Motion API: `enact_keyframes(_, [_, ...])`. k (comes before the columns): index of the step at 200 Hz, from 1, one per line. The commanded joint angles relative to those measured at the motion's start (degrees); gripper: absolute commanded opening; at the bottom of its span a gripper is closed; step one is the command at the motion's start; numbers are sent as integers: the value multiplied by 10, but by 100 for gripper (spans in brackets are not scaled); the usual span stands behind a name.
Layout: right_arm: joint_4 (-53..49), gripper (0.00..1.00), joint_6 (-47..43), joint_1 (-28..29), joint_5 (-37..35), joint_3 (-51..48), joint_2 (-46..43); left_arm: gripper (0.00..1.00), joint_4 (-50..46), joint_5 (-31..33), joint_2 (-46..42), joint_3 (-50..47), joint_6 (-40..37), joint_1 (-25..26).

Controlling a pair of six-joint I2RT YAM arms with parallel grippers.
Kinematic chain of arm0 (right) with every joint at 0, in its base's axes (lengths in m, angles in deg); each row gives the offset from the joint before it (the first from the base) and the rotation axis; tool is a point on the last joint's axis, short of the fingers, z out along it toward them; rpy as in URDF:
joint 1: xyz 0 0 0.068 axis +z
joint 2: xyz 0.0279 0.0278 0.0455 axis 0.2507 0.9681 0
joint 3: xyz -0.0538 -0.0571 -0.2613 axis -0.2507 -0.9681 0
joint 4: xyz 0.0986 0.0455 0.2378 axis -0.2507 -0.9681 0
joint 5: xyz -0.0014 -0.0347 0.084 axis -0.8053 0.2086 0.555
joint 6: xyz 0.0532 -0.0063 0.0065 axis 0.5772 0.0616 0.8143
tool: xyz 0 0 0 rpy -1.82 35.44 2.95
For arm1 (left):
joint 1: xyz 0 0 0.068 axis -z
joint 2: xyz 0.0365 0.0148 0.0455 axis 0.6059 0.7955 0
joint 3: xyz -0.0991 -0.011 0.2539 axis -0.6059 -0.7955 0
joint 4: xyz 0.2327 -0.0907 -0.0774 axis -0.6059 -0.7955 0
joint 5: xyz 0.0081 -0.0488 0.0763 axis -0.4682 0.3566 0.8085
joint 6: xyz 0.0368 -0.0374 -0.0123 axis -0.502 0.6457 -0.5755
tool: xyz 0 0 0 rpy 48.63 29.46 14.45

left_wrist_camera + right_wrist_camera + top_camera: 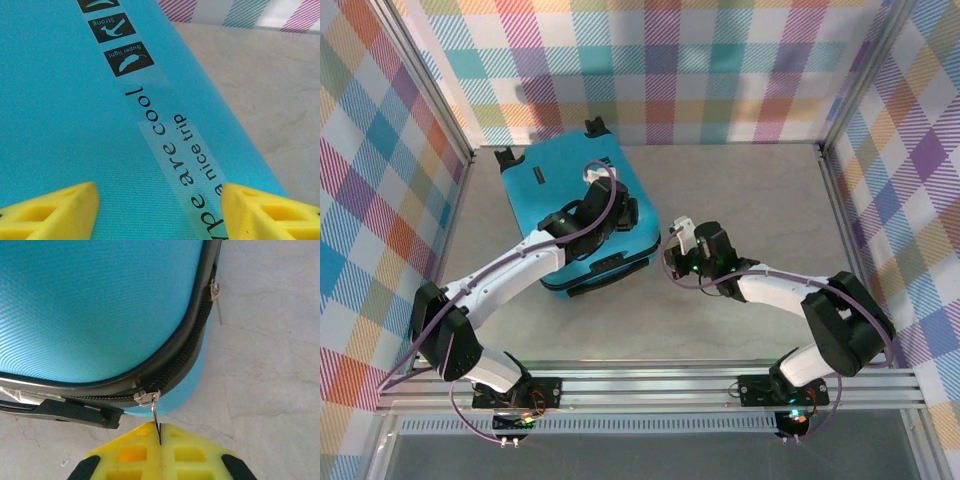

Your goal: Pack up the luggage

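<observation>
Now right gripper [160, 434] pinches zipper pull [155, 412] at luggage [90, 305] corner; left gripper [160, 210] wide above; table [270, 365] beside.

one luggage [545, 185], one left pincer [159, 196], one right pincer [159, 431], two zipper pulls [150, 398].

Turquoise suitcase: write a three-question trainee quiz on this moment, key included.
1. True or false: the turquoise hard-shell suitcase lies on the table with its lid swung open.
2. Which gripper pinches the silver metal zipper pull: A left, B right?
3. Fill in: the left gripper holds its jaws ___ over the shell.
Key: 1 false, the lid is down; 2 B, the right gripper; 3 apart.
</observation>
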Motion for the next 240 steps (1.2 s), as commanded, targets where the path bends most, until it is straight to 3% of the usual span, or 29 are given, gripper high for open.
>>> enact_keyframes(1, [-30,0,-24,-45,-36,11,11,66,-88,-9,3,-40,27,-1])
enact_keyframes(68, [17,0,-93,-94,48,93,100,65,-87,-23,-5,-54,24,-1])
enact_keyframes(119, [36,0,-172,-109,178,178,184,63,-77,-47,-12,-63,13,0])
enact_keyframes(190, [29,0,-172,-138,291,293,265,61,-73,-63,-22,-72,0,2])
enact_keyframes(207, [35,0,-165,-137,305,283,258,61,-91,-35,-32,-68,-3,3])
enact_keyframes(240, [43,0,-168,-137,303,253,244,72,-180,95,-111,-46,-5,-7])
